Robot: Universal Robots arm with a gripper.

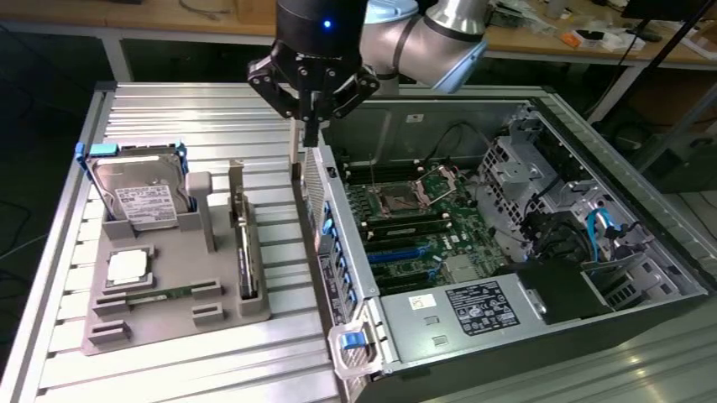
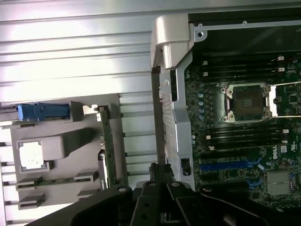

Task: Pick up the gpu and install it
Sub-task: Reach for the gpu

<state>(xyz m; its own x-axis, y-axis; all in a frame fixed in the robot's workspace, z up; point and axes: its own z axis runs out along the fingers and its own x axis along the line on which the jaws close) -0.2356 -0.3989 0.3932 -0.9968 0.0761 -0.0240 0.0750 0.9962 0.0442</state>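
On the exterior view's left is a metal table [image 1: 168,109] with long ridges. A gray tray [image 1: 168,323] sits on it. At the far end of the tray a hard drive [image 1: 140,197] in a blue frame stands up. In front of it lies a small square chip [image 1: 129,267], and near the front lies a thin green memory stick [image 1: 157,294].

The gpu [image 1: 244,256] stands on its long edge in a slot along the tray's right side. It is a thin, flat card. In the wrist view the gpu [image 2: 105,146] shows its green edge. Nothing is touching it.

Next comes the gripper [image 1: 311,124]. It hangs from the arm [image 1: 437,34], points down and is closed tight. I can see nothing between its fingers. It is above the left wall of the computer case [image 1: 325,252], to the right of the tray, close to the gpu but apart from it. In the wrist view the gripper [image 2: 160,170] sits right over that wall's top edge.

On the right the case lies open. Inside is a green board [image 1: 404,227] with a square socket in the middle and blue slots below it. A gray metal box with a white label [image 1: 471,306] sits at the front. Wires and metal cages are on the far right.
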